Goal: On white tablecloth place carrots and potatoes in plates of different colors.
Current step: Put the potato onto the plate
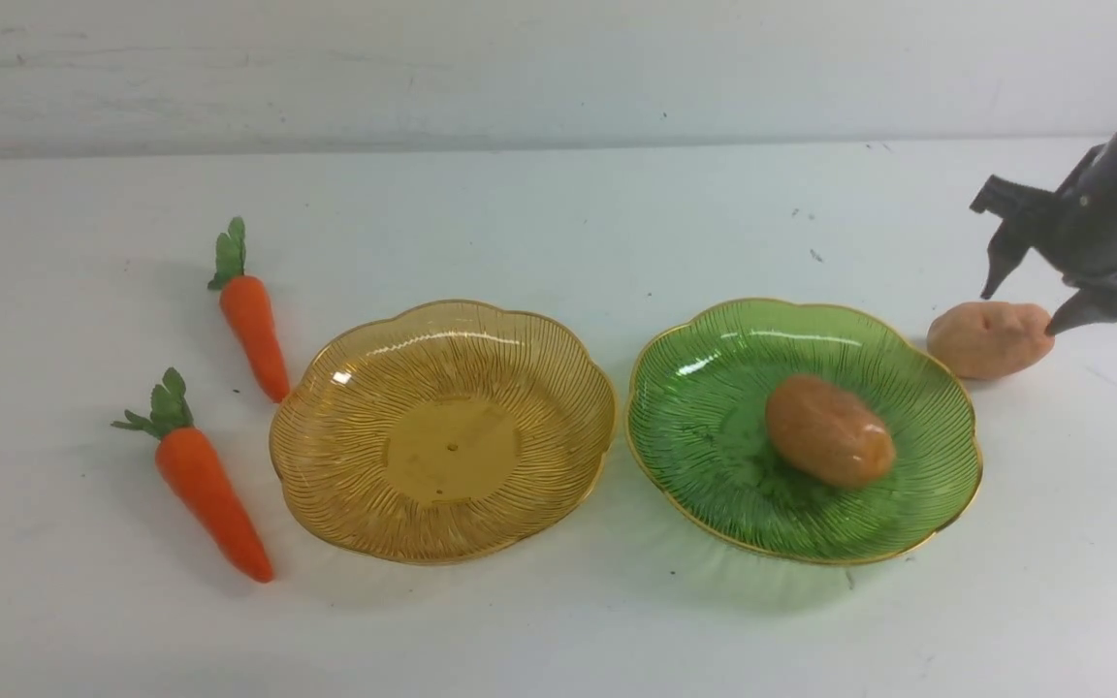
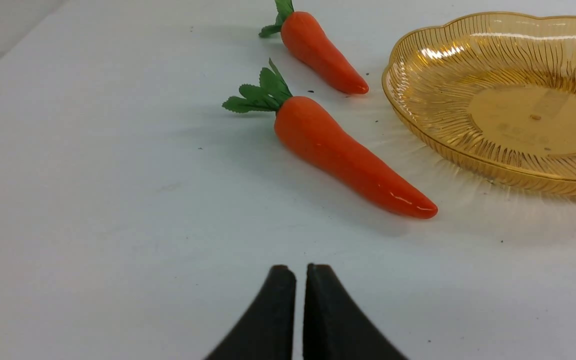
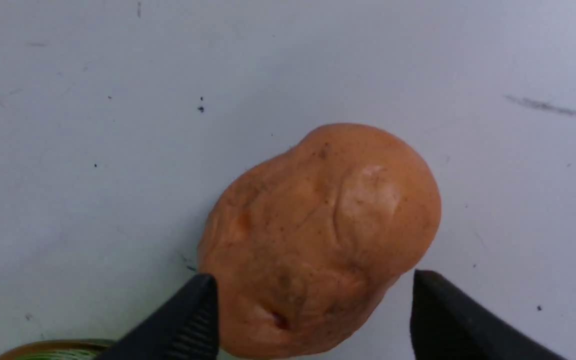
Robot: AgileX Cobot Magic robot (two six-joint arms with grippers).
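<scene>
At about two o'clock off the green plate (image 1: 694, 388), the loose potato (image 1: 990, 339) lies on the white tablecloth (image 1: 558, 242) with the right gripper (image 1: 1021, 310) wide open, empty, straddling its end, so I judge it should drop lower and centre over the middle before closing.

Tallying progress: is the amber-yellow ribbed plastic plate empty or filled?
Empty. The amber-yellow ribbed plastic plate shows only its bare floor.
</scene>
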